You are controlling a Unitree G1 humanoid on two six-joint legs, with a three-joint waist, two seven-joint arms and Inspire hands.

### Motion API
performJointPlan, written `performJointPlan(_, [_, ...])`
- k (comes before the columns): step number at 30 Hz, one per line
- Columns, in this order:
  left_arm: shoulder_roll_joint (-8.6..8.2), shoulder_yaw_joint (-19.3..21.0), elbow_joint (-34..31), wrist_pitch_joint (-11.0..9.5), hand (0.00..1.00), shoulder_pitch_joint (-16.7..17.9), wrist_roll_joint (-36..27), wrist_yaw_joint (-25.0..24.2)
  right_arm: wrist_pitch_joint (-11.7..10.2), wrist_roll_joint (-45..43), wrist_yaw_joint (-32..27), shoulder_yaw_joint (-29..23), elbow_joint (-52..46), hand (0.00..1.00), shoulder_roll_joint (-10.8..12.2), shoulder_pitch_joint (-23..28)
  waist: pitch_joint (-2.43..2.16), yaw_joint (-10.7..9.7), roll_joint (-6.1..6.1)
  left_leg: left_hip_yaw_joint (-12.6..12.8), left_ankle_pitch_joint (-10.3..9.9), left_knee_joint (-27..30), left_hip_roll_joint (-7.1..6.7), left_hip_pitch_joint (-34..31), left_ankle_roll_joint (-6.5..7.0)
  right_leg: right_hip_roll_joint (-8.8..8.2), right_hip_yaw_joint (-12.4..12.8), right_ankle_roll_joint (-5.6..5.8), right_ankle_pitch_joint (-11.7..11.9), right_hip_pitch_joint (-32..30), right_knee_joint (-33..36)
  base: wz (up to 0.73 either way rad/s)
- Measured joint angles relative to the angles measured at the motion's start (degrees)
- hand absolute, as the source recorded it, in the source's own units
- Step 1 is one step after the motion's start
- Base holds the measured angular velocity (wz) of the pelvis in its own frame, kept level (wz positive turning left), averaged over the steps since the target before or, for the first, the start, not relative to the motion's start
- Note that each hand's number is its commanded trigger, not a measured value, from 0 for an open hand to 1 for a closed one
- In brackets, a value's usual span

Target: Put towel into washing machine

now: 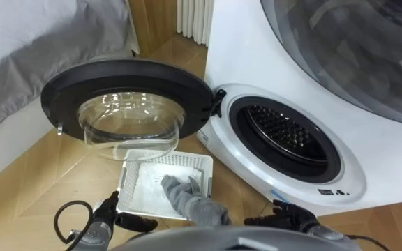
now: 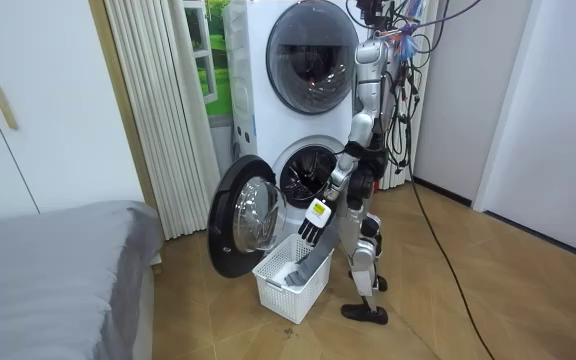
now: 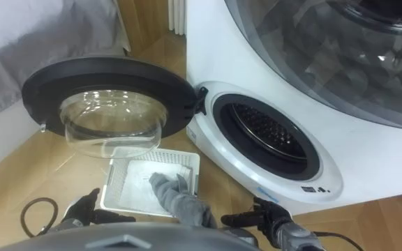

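I see a wood floor (image 1: 33,202) laid in slanted strips. The big white washer (image 1: 257,56) stands right on it, at the back by the wall. A white basket (image 1: 166,160) with little holes in its sides sits on the floor just in front of the washer, down under its open door. In the room view the basket is close to the washer but not touching it. The robot stands on the floor in front of the washer too, just beside the basket. A bed (image 2: 48,260) with a grey cover stands on the floor well away from the washer, on the door's side.
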Motion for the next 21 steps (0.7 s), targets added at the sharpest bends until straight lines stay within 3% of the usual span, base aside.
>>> performJointPlan(15, [0.22, -2.3, 0.5, -0.9, 0.0, -0.6, 0.2, 1.8, -0.5, 1.2, -0.1, 2.3, 0.3, 0.0, -0.1, -0.6, -0.04, 0.0, 0.19, -0.2, 0.0, 0.3, -0.01, -1.3, 0.0, -0.13, -0.7, 0.0, 0.0, -0.9, 0.0, 0.0])
performJointPlan(19, [0.17, -2.7, 0.4, -0.9, 0.0, -2.1, 3.2, 2.7, -0.6, 2.1, 0.0, 3.4, 0.6, 0.0, -0.2, -1.6, -0.26, 0.0, 0.16, -0.3, 0.0, 2.1, -0.03, -5.2, 0.02, -0.34, -0.7, -0.04, 0.0, -4.4, 0.7, 0.01])
performJointPlan(21, [0.25, -3.9, 0.5, -1.1, 0.0, -3.6, 5.1, 2.9, -1.1, 1.7, 0.4, 3.4, 2.3, 0.0, -0.3, -3.5, 0.13, -0.4, 0.78, -1.1, 0.0, 3.6, -0.04, -7.8, 0.06, -0.61, -1.1, -0.07, 0.0, -6.6, 2.1, 0.11])
